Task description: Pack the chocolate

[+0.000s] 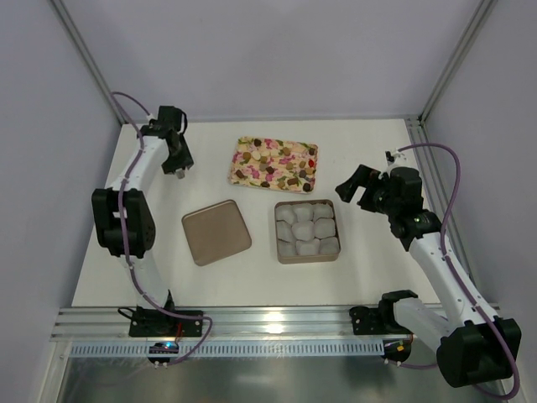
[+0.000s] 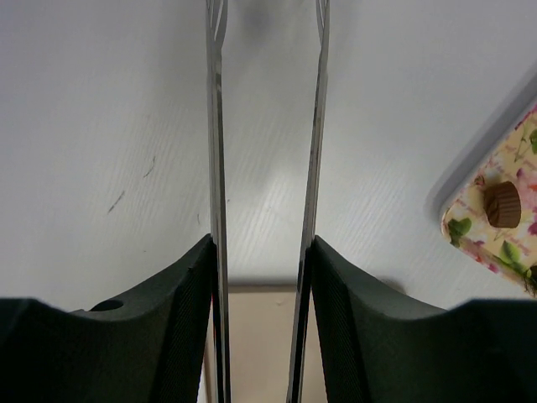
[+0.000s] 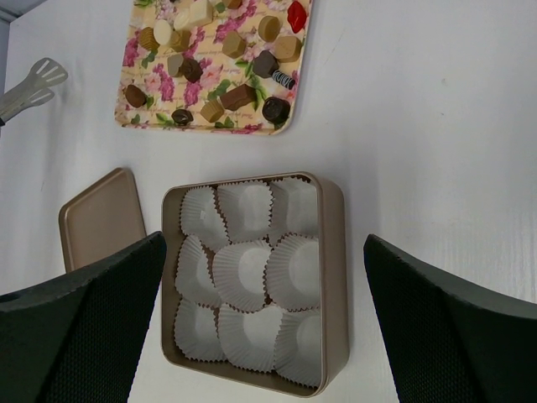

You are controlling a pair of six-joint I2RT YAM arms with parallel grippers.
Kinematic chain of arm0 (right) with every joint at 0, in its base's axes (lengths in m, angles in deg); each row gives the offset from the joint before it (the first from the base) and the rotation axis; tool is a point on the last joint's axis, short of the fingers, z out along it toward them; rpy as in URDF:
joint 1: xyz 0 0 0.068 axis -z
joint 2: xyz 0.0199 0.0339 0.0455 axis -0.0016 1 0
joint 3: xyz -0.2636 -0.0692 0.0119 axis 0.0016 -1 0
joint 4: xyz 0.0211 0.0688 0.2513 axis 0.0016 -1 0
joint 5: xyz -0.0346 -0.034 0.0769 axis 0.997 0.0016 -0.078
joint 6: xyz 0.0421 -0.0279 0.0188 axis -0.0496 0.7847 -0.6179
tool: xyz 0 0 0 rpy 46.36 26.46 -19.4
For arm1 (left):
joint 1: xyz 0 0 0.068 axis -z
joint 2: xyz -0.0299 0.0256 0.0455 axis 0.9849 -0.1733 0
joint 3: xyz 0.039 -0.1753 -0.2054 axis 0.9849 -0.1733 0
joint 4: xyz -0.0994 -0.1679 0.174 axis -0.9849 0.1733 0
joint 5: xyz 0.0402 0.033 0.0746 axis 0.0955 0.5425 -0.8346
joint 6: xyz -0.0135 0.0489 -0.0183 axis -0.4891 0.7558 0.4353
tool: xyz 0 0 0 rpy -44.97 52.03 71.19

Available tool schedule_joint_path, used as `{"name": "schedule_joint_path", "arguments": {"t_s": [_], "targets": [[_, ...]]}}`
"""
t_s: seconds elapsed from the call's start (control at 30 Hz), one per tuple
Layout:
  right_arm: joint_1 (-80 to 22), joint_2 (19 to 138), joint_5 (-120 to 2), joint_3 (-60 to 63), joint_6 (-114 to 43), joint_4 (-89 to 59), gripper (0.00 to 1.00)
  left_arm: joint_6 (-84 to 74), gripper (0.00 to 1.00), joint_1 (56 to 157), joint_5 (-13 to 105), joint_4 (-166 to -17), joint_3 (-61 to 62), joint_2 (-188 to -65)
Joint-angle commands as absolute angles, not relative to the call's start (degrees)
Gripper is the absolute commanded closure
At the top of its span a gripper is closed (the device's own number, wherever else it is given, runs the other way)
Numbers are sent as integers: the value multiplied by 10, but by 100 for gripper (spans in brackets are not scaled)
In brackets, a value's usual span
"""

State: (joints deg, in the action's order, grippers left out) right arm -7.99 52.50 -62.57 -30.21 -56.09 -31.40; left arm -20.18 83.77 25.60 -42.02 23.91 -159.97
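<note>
The chocolate (image 1: 277,164) lies as several dark brown and tan pieces on a cream floral tray (image 1: 238,161) at the back middle; it also shows in the right wrist view (image 3: 239,95). One tan piece (image 2: 503,204) shows at the tray corner in the left wrist view. A tan square box (image 1: 334,250) holds several empty white paper cups (image 3: 252,273). My left gripper (image 1: 174,159) is part open on metal tongs (image 2: 216,168), left of the tray, with the tong blades apart. My right gripper (image 1: 357,189) is open and empty, above the table just right of the box.
The box's tan lid (image 1: 216,231) lies flat left of the box, also in the right wrist view (image 3: 101,220). The tong tips (image 3: 29,84) show left of the tray. Metal frame posts stand at the back corners and a rail runs along the near edge.
</note>
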Motion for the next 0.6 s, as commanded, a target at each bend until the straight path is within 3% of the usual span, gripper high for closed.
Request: {"name": "schedule_joint_path", "arguments": {"t_s": [0.0,0.3,0.57], "targets": [[-88,510,-616,-294,-569,-310,0,-205,53,846,249,-382,257,-1555],[-103,505,-605,-291,-573,-319,0,-190,55,888,268,-328,285,-1499],[-123,489,-591,-287,-576,-336,0,-191,56,992,265,-300,294,-1470]]}}
